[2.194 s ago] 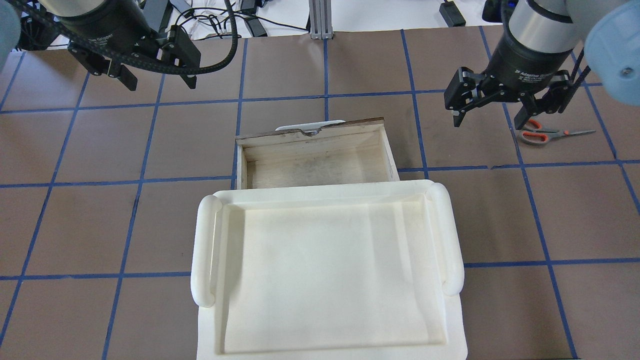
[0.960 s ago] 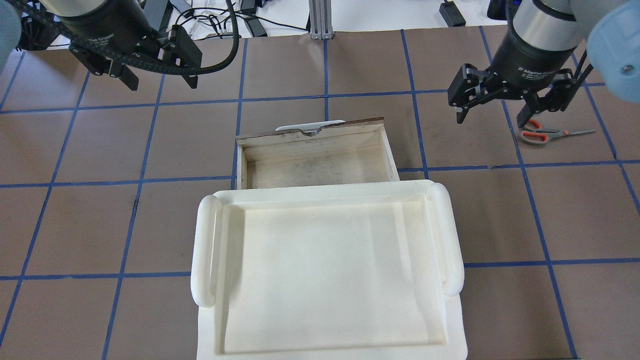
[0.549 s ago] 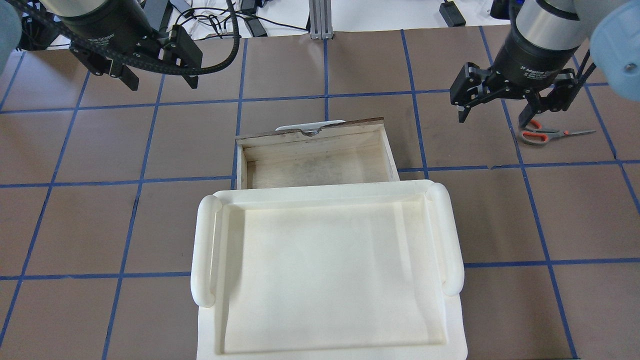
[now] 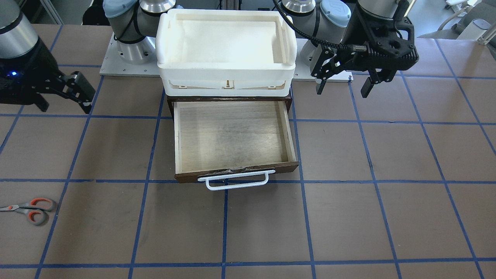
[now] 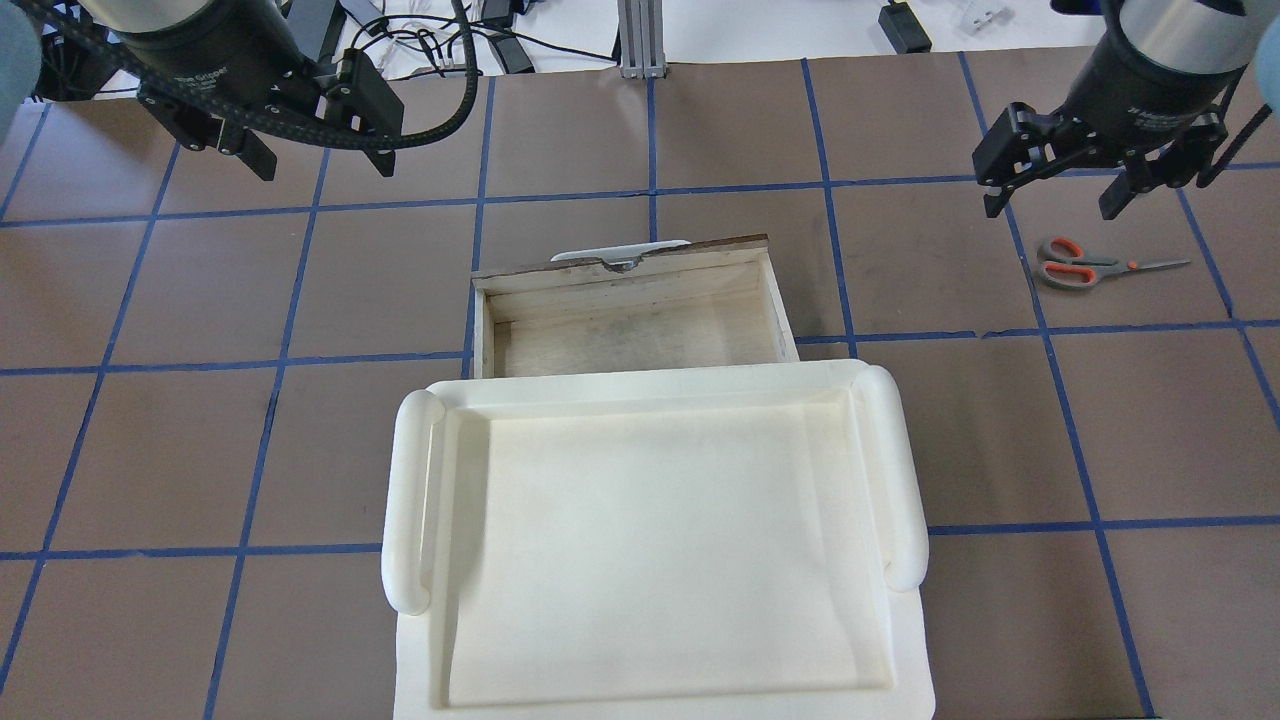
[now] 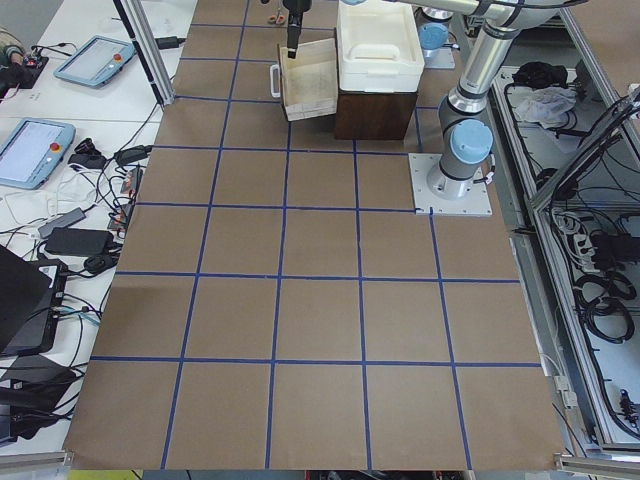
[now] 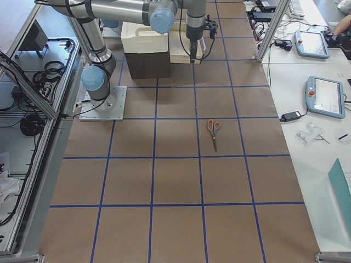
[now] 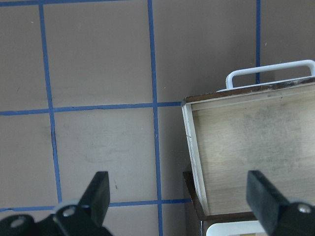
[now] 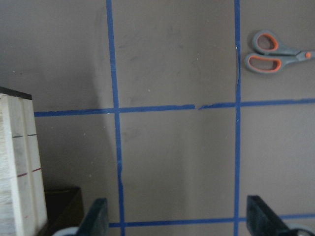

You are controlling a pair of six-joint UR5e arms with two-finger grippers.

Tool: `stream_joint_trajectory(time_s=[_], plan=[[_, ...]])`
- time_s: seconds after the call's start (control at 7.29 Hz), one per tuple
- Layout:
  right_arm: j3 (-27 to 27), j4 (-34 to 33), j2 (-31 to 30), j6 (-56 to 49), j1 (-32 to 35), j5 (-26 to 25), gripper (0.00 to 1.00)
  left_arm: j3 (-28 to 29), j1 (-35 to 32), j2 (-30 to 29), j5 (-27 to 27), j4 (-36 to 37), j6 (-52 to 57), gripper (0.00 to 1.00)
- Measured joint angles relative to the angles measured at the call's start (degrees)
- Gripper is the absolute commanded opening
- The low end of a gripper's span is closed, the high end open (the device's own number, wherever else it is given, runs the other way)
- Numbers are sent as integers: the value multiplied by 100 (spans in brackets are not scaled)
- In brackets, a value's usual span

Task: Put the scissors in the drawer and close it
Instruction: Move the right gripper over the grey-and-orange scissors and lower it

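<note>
Right claw point(image 5: 1050, 207) spread empty, shifted rightward toward scissors point(image 5: 1090, 267), left claw point(image 5: 322, 168) spread, unmoved

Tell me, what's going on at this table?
A two-armed robot is meant to put the scissors into the drawer and shut it. The drawer is pulled open and empty, under a white tray. The scissors lie untouched on the table, on the robot's right. The right gripper hovers open above the table near them, holding nothing. The left gripper hangs open on the other side, also empty.
</note>
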Motion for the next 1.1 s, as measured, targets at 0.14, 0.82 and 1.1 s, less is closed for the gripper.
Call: stream_joint_trajectory(time_s=[0.14,0.82,1.1], plan=[[0,-333,148,-900,-158,-42,100,0,3,-2,2,0,0,100],[0,-1468,986,-4763,-1248,-104,100,0,-1,-8,4,-2,2,100],[-8,-1694,1326,-5755,-1547,40,100,0,-2,-6,13,-8,8,100]])
